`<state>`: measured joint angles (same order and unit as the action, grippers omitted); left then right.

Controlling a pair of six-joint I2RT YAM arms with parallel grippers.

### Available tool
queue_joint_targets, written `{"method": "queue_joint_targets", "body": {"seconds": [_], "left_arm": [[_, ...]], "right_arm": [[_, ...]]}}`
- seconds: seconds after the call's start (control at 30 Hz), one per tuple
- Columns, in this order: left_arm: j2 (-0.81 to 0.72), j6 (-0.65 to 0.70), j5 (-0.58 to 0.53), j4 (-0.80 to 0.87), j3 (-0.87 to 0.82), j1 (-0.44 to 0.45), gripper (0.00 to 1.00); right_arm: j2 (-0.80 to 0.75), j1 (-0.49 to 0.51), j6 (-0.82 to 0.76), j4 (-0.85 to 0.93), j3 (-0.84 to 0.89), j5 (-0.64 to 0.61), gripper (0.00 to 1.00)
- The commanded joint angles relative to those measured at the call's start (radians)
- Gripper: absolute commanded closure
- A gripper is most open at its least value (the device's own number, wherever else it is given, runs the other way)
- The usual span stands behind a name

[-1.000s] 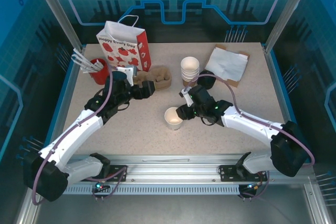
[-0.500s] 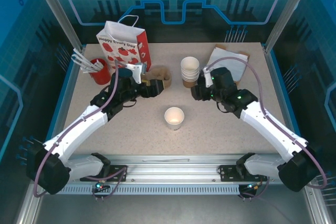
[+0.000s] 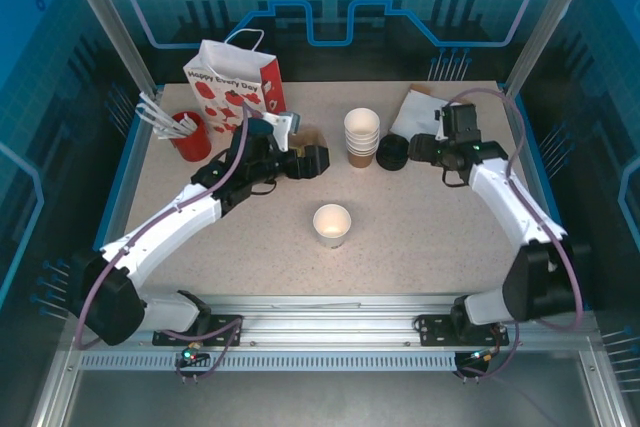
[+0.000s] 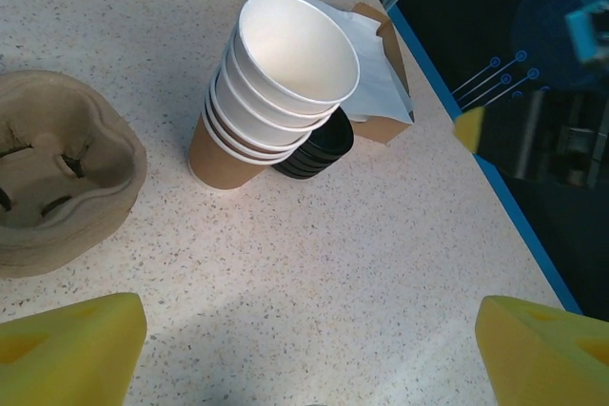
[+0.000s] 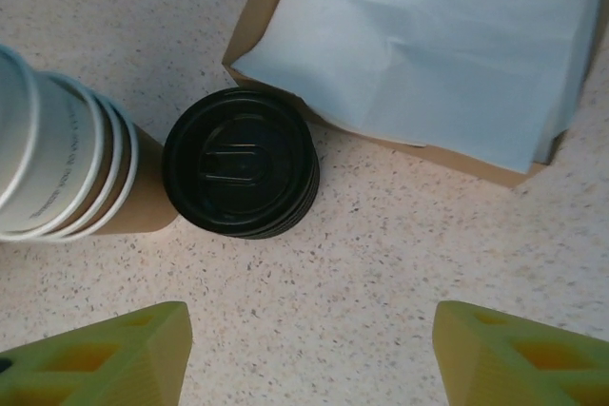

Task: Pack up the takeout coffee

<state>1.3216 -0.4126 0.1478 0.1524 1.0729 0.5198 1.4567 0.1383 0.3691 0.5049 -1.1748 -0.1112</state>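
The takeout coffee's cup (image 3: 331, 224), a single small pale paper cup, stands upright at mid-table with its top uncovered and no gripper near it. A stack of black lids (image 5: 240, 163) sits beside the stack of white cups (image 5: 57, 168). My right gripper (image 5: 309, 358) hovers just short of the lids, open, with bare table between its yellow fingers (image 5: 519, 358). In the top view my right gripper (image 3: 418, 150) is to the right of the lids (image 3: 391, 154). My left gripper (image 3: 310, 160) is open over bare table, to the left of the cup stack (image 4: 276, 83).
A pulp cup carrier (image 4: 57, 178) lies left of the cup stack. A red and white paper bag (image 3: 238, 87) stands at the back left, with a red cup of stirrers (image 3: 185, 134) beside it. A brown box of napkins (image 3: 425, 112) lies at the back right.
My right gripper has left the single cup and swung back and right to the black lids. My left gripper has moved right, past the cup carrier.
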Motion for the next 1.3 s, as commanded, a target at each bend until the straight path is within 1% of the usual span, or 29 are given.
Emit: {"method": "queue_joint_targets", "body": {"seconds": [0.0, 0.1, 0.33, 0.53, 0.9, 1.03, 1.27], "left_arm": [[0.005, 0.013, 0.007, 0.006, 0.034, 0.01, 0.09], [0.007, 0.018, 0.003, 0.006, 0.036, 0.013, 0.09], [0.005, 0.02, -0.005, 0.008, 0.034, 0.013, 0.09], [-0.001, 0.027, -0.014, 0.015, 0.03, 0.013, 0.09], [0.007, 0.026, -0.015, 0.006, 0.024, 0.013, 0.09], [0.005, 0.026, -0.017, 0.007, 0.024, 0.014, 0.09], [0.001, 0.024, -0.019, 0.009, 0.016, 0.013, 0.09]], "right_arm": [[0.094, -0.005, 0.048, 0.019, -0.083, 0.015, 0.33], [0.187, -0.005, 0.05, 0.024, -0.145, 0.001, 0.36], [0.389, -0.004, 0.039, 0.055, -0.283, 0.02, 0.53], [0.503, -0.002, 0.013, 0.085, -0.371, 0.009, 0.61], [0.578, 0.003, -0.025, 0.112, -0.419, -0.024, 0.72], [0.586, 0.003, -0.032, 0.113, -0.427, -0.017, 0.77], [0.59, 0.003, -0.035, 0.117, -0.43, -0.002, 0.81]]}}
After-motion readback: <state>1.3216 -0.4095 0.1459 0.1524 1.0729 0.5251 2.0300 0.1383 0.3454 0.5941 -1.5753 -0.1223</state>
